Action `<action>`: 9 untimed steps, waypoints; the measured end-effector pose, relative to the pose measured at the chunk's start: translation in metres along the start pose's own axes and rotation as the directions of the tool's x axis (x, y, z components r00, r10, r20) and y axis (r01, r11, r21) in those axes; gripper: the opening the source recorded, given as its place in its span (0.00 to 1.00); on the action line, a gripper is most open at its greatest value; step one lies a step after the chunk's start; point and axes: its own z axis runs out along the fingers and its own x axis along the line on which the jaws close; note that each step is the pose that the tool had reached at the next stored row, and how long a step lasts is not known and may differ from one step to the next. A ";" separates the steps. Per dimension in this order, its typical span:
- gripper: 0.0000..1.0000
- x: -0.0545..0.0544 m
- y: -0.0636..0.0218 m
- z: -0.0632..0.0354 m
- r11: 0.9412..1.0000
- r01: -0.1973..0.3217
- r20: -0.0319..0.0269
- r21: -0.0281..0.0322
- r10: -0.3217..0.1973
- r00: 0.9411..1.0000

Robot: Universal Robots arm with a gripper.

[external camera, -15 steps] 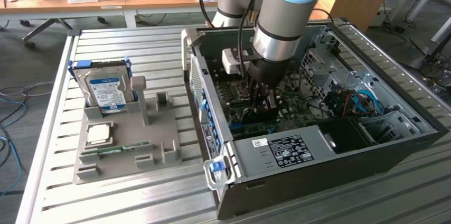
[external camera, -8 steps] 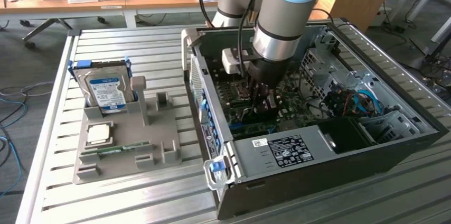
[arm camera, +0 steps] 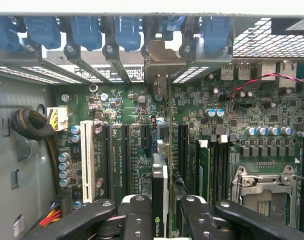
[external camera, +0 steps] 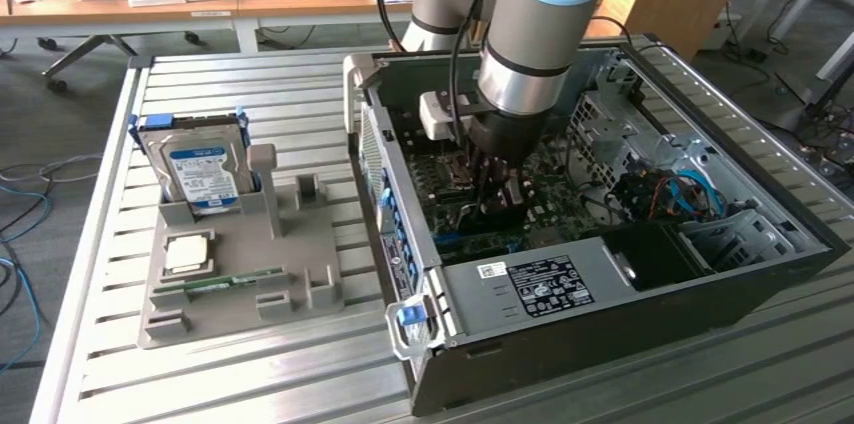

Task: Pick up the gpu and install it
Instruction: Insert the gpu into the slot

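1. In the exterior view we saw the black gripper [external camera: 491, 176] sunk into the open grey computer case [external camera: 747, 274], so its fingertips were hidden among the boards.
2. The thin green-edged gpu card with its dark face [arm camera: 160, 200] was seen edge-on in the wrist view; the black fingers [arm camera: 136, 220] covered its lower part, and the picture's edge cut it off.
3. We could not tell whether the card's edge had entered a slot.
4. The black gripper covered the lower part of the silver processor socket [arm camera: 264, 192].
5. The white label [external camera: 541, 284] on the grey power supply was too small to read.
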 end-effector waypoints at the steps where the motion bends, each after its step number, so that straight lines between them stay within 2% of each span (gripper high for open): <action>1: 0.26 0.000 0.0000 0.0000 1.000 0.000 0.000 0.000 0.000 1.000; 8: 0.27 0.000 0.0002 -0.0001 1.000 0.000 0.000 0.000 0.000 1.000; 9: 0.33 0.000 0.0001 -0.0001 1.000 0.000 0.000 0.000 0.000 1.000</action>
